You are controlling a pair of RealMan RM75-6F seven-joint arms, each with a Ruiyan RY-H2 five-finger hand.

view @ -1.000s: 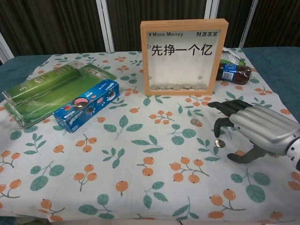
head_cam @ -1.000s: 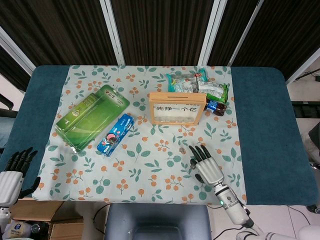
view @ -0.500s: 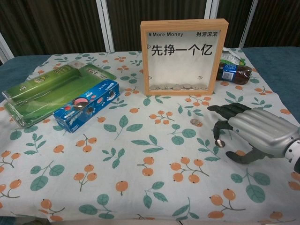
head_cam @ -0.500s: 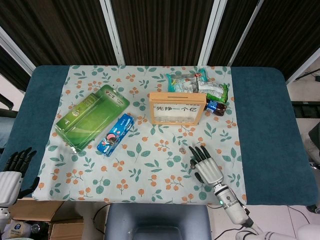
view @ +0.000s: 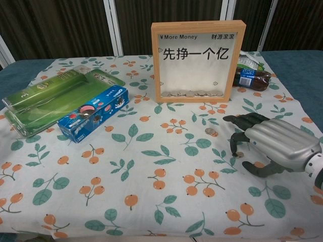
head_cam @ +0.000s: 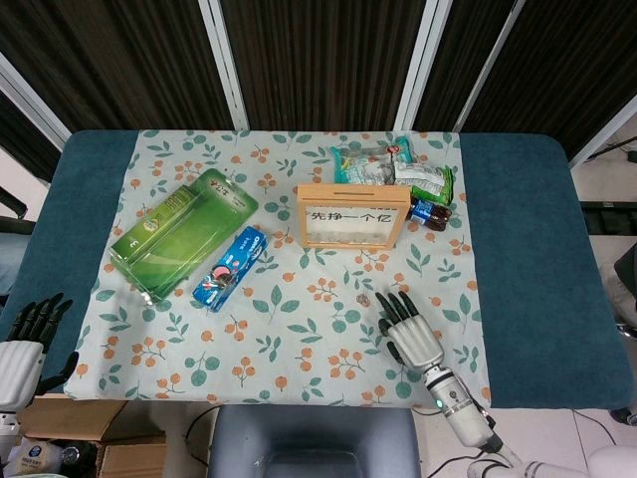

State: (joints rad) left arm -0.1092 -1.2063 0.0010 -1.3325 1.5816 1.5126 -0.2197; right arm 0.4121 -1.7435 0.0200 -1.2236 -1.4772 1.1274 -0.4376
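Tablecloth [view: 151,201], floral, covers the middle of the table and is the surface you are working on. It is soft fabric, so expect it to give and wrinkle under fingertip pressure.

The wooden coin box [view: 198,61] stands upright at the back centre with a layer of coins behind its window. It is well apart from both hands.

Your right hand [view: 270,143] is low over the cloth at the near right, palm down and arched. Your left hand [head_cam: 25,344] is over the table's near left corner with its fingers spread and nothing in them.

Two coins lie loose on the cloth. The far coin [view: 210,132] sits just beyond the right hand, untouched. The near coin [view: 239,155] lies under the arch of that hand and is only partly visible behind a finger.

Judgement on handling: the near coin is light, rigid, thin and smooth. It lies flat, so there is no edge to grip from above. You will probably need to pinch it across its rim between thumb and a finger, or drag it until one edge lifts. It is likely to slip, though unlikely to be damaged.

The right fingertips [view: 233,149] are apart and curled down to the cloth at the near coin, with the thumb planted nearer the robot. The hand grips nothing. The pictures do not show whether a fingertip is actually touching the coin.
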